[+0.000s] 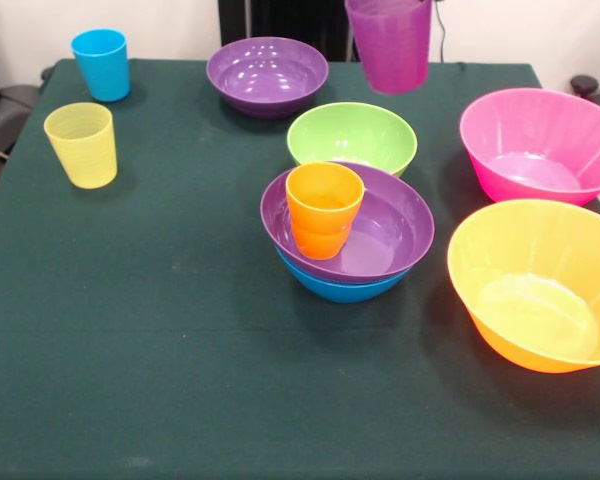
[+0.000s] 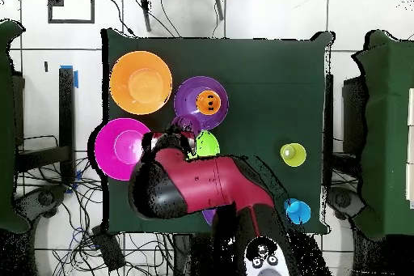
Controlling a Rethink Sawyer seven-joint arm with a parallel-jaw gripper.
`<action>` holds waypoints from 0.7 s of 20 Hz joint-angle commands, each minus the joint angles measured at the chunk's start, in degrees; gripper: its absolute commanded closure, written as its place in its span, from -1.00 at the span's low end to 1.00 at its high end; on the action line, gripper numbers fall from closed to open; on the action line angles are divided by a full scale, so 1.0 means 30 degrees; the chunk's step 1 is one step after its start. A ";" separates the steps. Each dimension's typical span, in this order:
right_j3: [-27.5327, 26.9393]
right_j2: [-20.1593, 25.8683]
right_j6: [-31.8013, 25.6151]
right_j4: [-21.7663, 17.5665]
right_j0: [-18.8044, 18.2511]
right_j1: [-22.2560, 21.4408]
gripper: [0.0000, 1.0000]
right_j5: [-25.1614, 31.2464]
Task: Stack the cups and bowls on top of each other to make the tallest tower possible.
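Note:
A purple cup (image 1: 388,45) hangs in the air at the top of the front view, above and to the right of the green bowl (image 1: 352,135). From overhead the gripper (image 2: 179,133) sits at that cup (image 2: 184,125), holding it. The tower stands mid-table: a blue bowl (image 1: 340,288) lowest, a purple bowl (image 1: 390,235) nested in it, and an orange cup (image 1: 324,208) upright inside. A second purple bowl (image 1: 267,72) sits at the back.
A pink bowl (image 1: 540,145) and an orange bowl (image 1: 540,285) stand on the right of the dark green table (image 1: 180,350). A blue cup (image 1: 101,64) and a yellow cup (image 1: 81,144) stand upright at the left. The arm (image 2: 202,188) covers the table's near side in the overhead view.

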 commanded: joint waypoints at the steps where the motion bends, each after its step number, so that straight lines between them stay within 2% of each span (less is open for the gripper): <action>1: 0.1665 -0.0808 0.3131 0.0345 -0.0227 0.2065 1.00 -0.1308; 7: 0.1267 -0.1298 0.2621 -0.0087 -0.0071 0.3253 1.00 -0.2049; 14: 0.0808 -0.3007 0.2779 -0.1026 0.1078 0.4786 1.00 -0.4395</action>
